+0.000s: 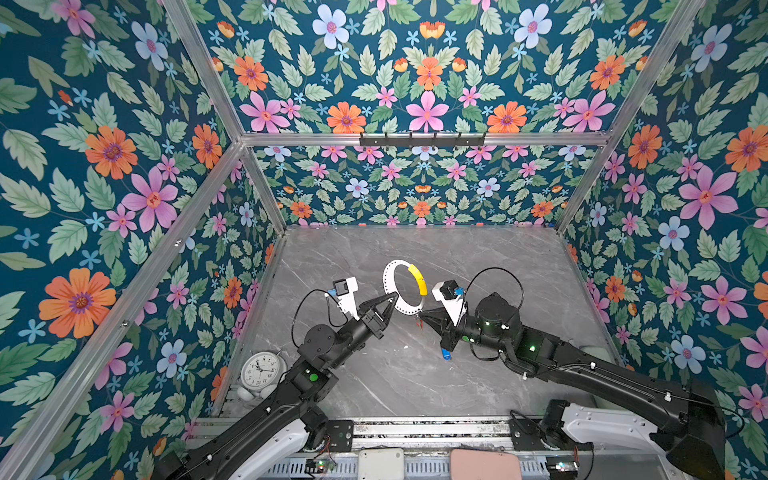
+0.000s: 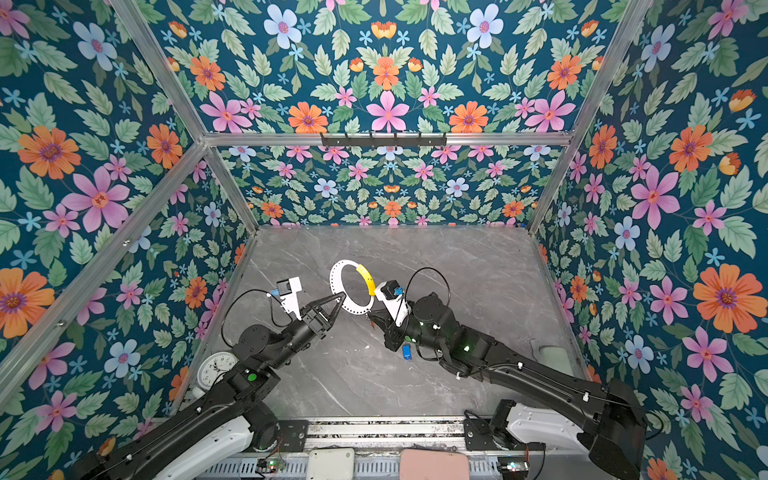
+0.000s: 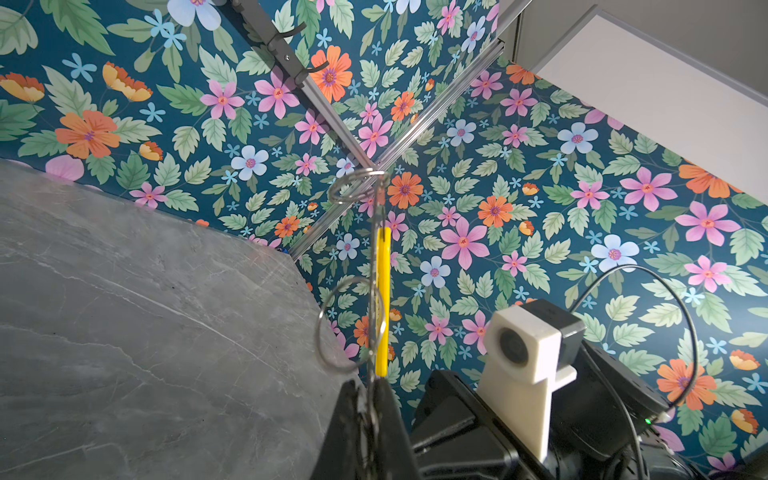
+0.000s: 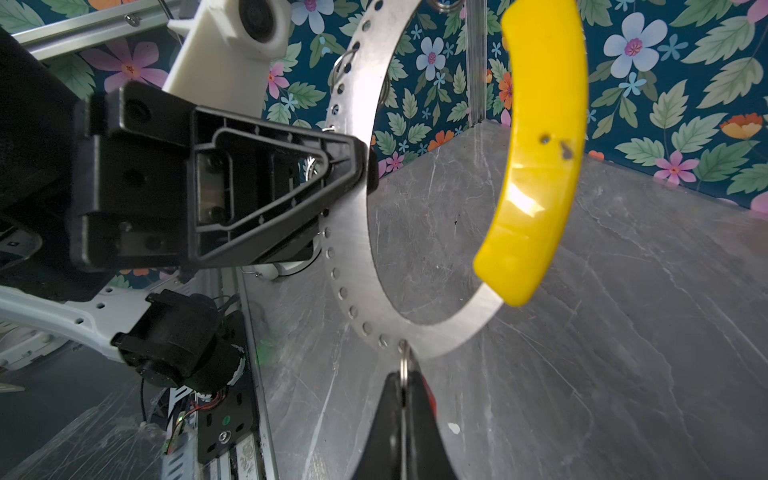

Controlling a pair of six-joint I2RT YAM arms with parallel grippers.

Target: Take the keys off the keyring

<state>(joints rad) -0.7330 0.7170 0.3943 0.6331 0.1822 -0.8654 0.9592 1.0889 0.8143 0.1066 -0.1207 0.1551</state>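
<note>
The keyring (image 1: 387, 279) (image 2: 334, 279) (image 4: 353, 266), a flat metal hoop with holes round its rim and a yellow sleeve (image 1: 419, 279) (image 4: 536, 174), stands upright above the table. My left gripper (image 1: 392, 297) (image 2: 341, 296) (image 3: 370, 386) is shut on its lower left rim. My right gripper (image 1: 419, 316) (image 2: 369, 313) (image 4: 403, 380) is shut on a small split ring hanging from the hoop's bottom hole. A red tag (image 4: 432, 401) (image 1: 420, 324) shows beside its finger. The blue-tagged key (image 1: 445, 354) (image 2: 406, 352) lies loose on the table under the right arm.
Two bare split rings (image 3: 357, 185) (image 3: 345, 324) hang on the hoop. A white alarm clock (image 1: 261, 369) (image 2: 216, 368) stands at the front left corner. Floral walls close in three sides; a black hook rack (image 1: 422, 139) is mounted on the back wall.
</note>
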